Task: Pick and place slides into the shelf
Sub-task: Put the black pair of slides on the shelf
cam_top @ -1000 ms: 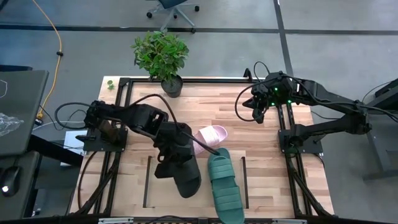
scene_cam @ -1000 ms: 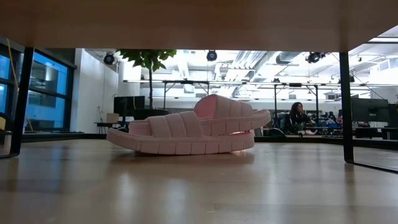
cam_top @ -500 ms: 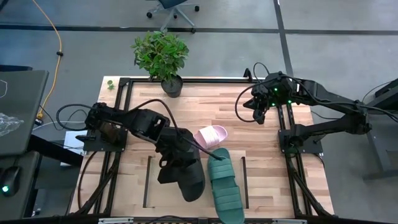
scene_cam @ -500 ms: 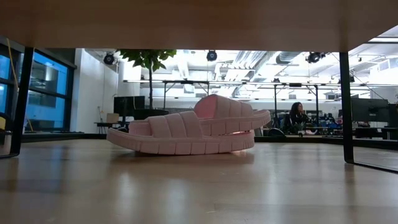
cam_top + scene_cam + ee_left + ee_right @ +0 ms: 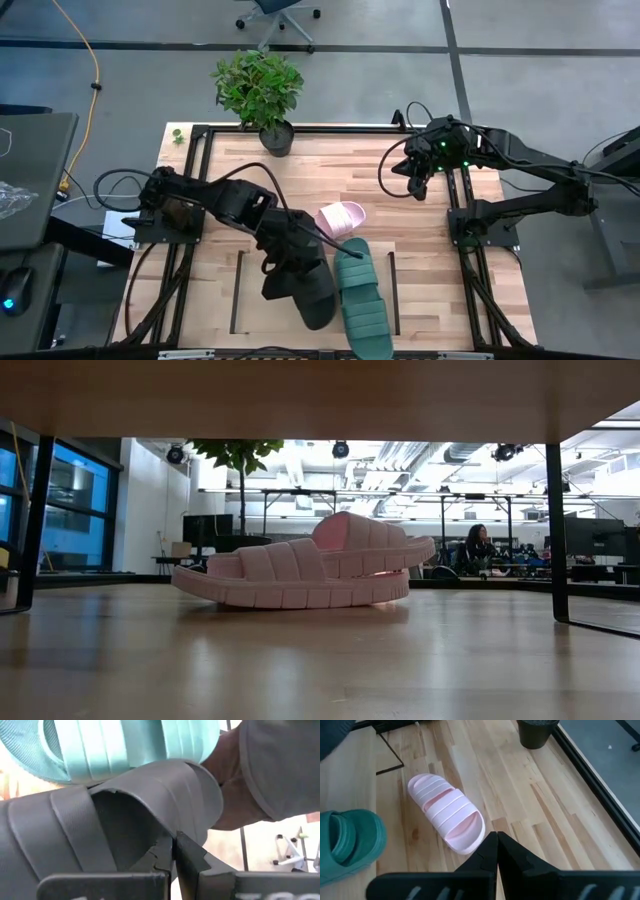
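Black slide (image 5: 308,290): held in the air over the shelf (image 5: 258,290), beside the teal-green slide (image 5: 362,300); its ribbed strap is pinched between the closed fingers (image 5: 192,857) of the left gripper (image 5: 292,262), seen close in the left wrist view. Teal-green slide: flat on the shelf, toe end pointing toward the near edge of the counter (image 5: 330,170). Pale pink slide (image 5: 340,218): on the bare counter just beyond the teal-green one, clear of the shelf rails. Right gripper (image 5: 415,185): raised over the far right of the counter, fingers (image 5: 512,857) pressed together, holding nothing. Potted plant (image 5: 260,95): at the far edge of the counter.
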Robot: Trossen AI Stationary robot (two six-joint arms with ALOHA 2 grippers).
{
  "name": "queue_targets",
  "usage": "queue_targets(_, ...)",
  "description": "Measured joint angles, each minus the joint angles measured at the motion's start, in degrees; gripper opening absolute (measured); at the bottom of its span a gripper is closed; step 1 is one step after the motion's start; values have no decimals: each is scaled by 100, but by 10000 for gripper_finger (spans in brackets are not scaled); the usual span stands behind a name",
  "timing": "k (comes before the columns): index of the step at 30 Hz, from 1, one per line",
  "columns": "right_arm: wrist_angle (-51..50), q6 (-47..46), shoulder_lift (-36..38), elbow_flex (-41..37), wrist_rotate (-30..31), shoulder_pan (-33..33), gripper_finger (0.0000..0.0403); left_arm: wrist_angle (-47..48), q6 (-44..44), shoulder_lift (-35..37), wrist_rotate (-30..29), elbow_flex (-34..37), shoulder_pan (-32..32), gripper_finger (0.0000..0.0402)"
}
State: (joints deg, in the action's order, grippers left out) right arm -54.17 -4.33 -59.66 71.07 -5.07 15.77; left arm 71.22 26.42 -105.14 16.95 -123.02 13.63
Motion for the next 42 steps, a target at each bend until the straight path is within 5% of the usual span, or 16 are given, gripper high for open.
queue_targets(42, -93, 332, 2, 0, -259, 0, 0, -275, -124, -686, 985, -7, 103, 0)
